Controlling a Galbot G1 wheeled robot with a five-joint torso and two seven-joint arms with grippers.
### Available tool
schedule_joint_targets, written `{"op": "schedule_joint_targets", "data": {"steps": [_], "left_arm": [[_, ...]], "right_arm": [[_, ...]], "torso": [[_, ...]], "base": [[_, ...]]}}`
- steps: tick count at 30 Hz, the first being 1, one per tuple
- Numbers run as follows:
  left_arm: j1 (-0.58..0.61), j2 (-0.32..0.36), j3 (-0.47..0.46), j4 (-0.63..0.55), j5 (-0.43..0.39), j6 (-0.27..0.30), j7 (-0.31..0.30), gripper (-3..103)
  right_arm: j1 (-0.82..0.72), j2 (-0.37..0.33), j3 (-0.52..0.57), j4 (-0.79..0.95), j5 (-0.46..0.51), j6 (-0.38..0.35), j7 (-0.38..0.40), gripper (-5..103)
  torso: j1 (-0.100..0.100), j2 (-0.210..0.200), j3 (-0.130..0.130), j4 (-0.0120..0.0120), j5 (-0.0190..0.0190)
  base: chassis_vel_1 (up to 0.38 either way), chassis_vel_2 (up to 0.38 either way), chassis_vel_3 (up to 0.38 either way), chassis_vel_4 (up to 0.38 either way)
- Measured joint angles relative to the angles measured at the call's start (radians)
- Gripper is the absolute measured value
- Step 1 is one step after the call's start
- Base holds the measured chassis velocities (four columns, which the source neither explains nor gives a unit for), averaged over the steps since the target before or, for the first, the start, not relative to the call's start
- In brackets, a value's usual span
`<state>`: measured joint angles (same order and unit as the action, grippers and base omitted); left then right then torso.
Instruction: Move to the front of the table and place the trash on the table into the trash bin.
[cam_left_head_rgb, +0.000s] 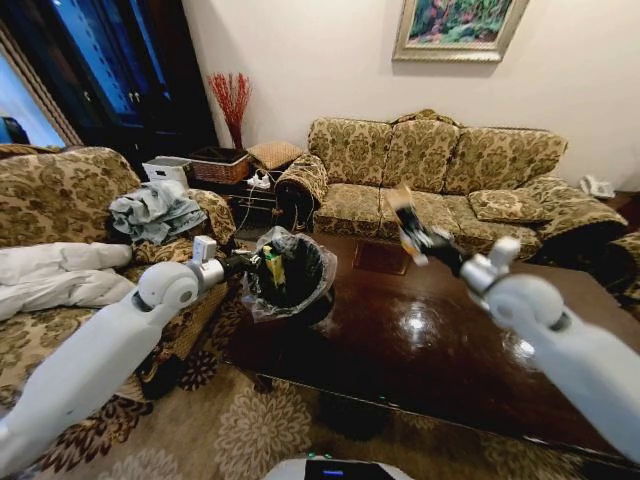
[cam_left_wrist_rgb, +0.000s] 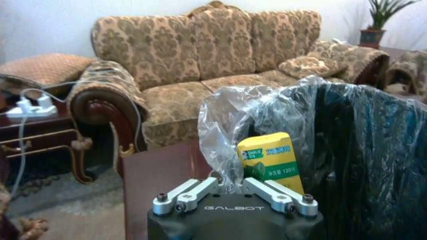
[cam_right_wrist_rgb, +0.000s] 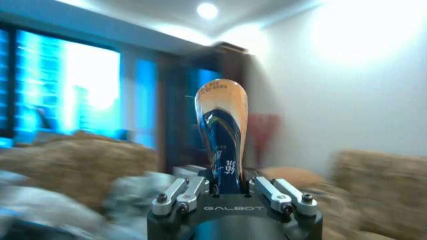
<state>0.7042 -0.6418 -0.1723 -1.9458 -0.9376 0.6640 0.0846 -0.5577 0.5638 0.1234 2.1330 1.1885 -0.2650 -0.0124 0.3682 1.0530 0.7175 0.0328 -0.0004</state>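
Bottle (cam_right_wrist_rgb: 222, 135) sits clamped in raised right end effector (cam_right_wrist_rgb: 228, 186); left end effector (cam_left_wrist_rgb: 230, 184) grips trash bin (cam_left_head_rgb: 300, 268) liner.

Orange-and-blue bottle (cam_right_wrist_rgb: 221, 137), yellow-and-green packet (cam_left_wrist_rgb: 269, 161) in the black, clear-lined trash bin (cam_left_head_rgb: 293, 272), glossy dark brown table (cam_left_head_rgb: 440, 350), gold floral-patterned sofa (cam_left_head_rgb: 430, 165).

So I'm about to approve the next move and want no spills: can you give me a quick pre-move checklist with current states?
1. Right claw shut on the bottle: ok.
2. Bottle over the trash bin: not ok; it is above the table, beside the bin.
3. Bin mouth open, bag folded over its rim: ok.
4. Left claw at the bin's rim, near the yellow-green packet: ok.
5. Left claw gripping the bag: cannot tell.
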Motion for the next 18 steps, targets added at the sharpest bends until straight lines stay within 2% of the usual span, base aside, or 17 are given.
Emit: {"op": "schedule_joint_targets", "data": {"steps": [1, 2, 4, 5, 8, 9, 12, 18], "left_arm": [[-0.034, -0.003, 0.042, 0.013, -0.004, 0.006, 0.000, 2], [-0.034, -0.003, 0.042, 0.013, -0.004, 0.006, 0.000, 2], [-0.108, -0.019, 0.124, 0.037, -0.024, 0.021, -0.004, 2], [-0.108, -0.019, 0.124, 0.037, -0.024, 0.021, -0.004, 2], [-0.212, -0.052, 0.216, 0.081, -0.064, 0.036, -0.020, 2], [-0.212, -0.052, 0.216, 0.081, -0.064, 0.036, -0.020, 2], [-0.300, -0.088, 0.286, 0.140, -0.078, 0.044, -0.024, 2], [-0.360, -0.121, 0.330, 0.187, -0.089, 0.046, -0.022, 2]], "right_arm": [[0.054, 0.007, -0.057, 0.010, 0.017, 0.006, -0.003, 25], [0.054, 0.007, -0.057, 0.010, 0.017, 0.006, -0.003, 25], [0.144, 0.044, -0.177, 0.009, 0.023, 0.022, -0.010, 25], [0.144, 0.044, -0.177, 0.009, 0.023, 0.022, -0.010, 25], [0.190, 0.109, -0.301, -0.025, -0.019, 0.038, -0.013, 25], [0.190, 0.109, -0.301, -0.025, -0.019, 0.038, -0.013, 25], [0.194, 0.166, -0.386, -0.086, -0.093, 0.058, -0.023, 25], [0.188, 0.230, -0.422, -0.167, -0.170, 0.092, -0.031, 25]], "torso": [[0.000, 0.000, 0.000, -0.0001, 0.0003], [0.000, 0.000, 0.000, -0.0001, 0.0003], [0.000, 0.000, 0.000, -0.0002, -0.0001], [0.000, 0.000, 0.000, -0.0002, -0.0001], [0.000, 0.000, 0.000, -0.0005, 0.0002], [0.000, 0.000, 0.000, -0.0005, 0.0002], [0.000, 0.000, 0.000, -0.0004, 0.0003], [0.000, 0.000, 0.000, -0.0005, 0.0003]], "base": [[0.000, 0.000, 0.000, 0.000], [0.000, 0.000, 0.000, 0.000], [0.000, 0.000, 0.000, 0.000], [0.000, 0.000, 0.000, 0.000], [0.000, 0.000, 0.000, 0.000], [0.000, 0.000, 0.000, 0.000], [0.000, 0.000, 0.000, 0.000], [0.000, 0.000, 0.000, 0.000]]}}
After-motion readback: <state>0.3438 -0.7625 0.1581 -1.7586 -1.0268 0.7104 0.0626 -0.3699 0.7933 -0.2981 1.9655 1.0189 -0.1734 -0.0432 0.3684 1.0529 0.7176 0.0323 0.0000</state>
